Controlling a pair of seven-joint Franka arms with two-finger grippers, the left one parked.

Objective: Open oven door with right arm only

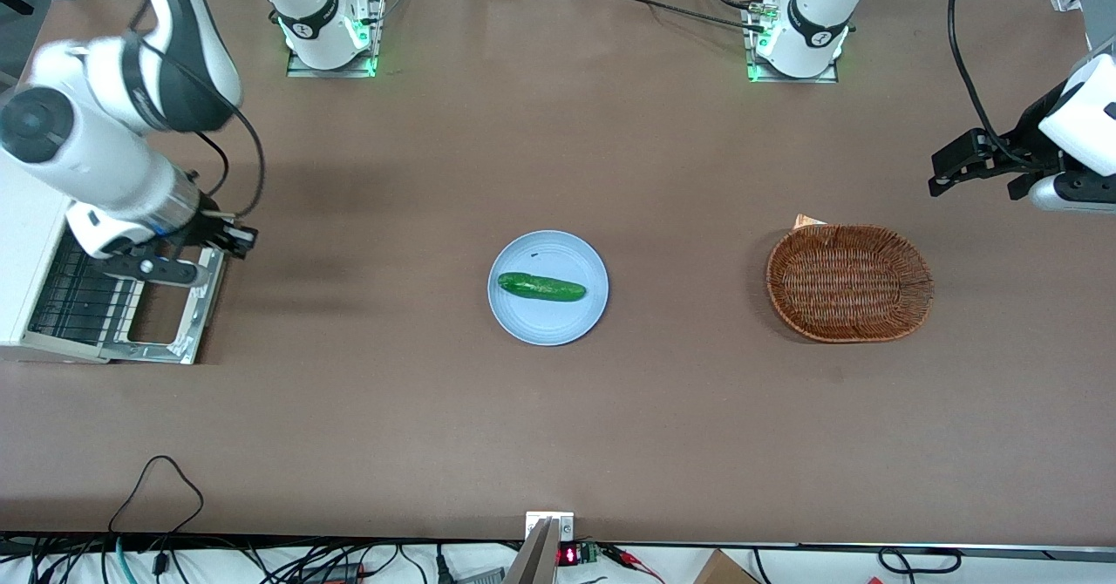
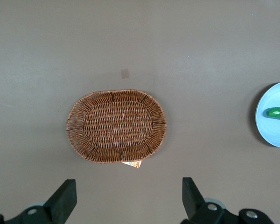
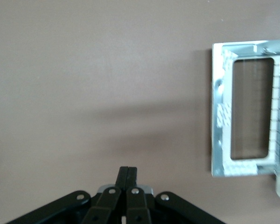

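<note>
The oven door (image 1: pixel 199 309) lies folded down flat on the table in front of the white toaster oven (image 1: pixel 22 253), at the working arm's end of the table. Brown tabletop shows through its window. The wire rack (image 1: pixel 77 298) inside the oven is exposed. The right arm's black gripper (image 1: pixel 242 240) hangs just past the door's outer edge, at the corner farther from the front camera. In the right wrist view the gripper (image 3: pixel 128 171) is shut with its fingers pressed together on nothing, over bare table. There the oven door (image 3: pixel 220 112) lies apart from it, off to one side.
A light blue plate (image 1: pixel 523 322) with a green cucumber (image 1: pixel 541 287) sits mid-table. An oval wicker basket (image 1: pixel 849 282) lies toward the parked arm's end, also seen as the basket (image 2: pixel 116 126) in the left wrist view. Both arm bases (image 1: pixel 327 30) stand along the table edge farthest from the front camera.
</note>
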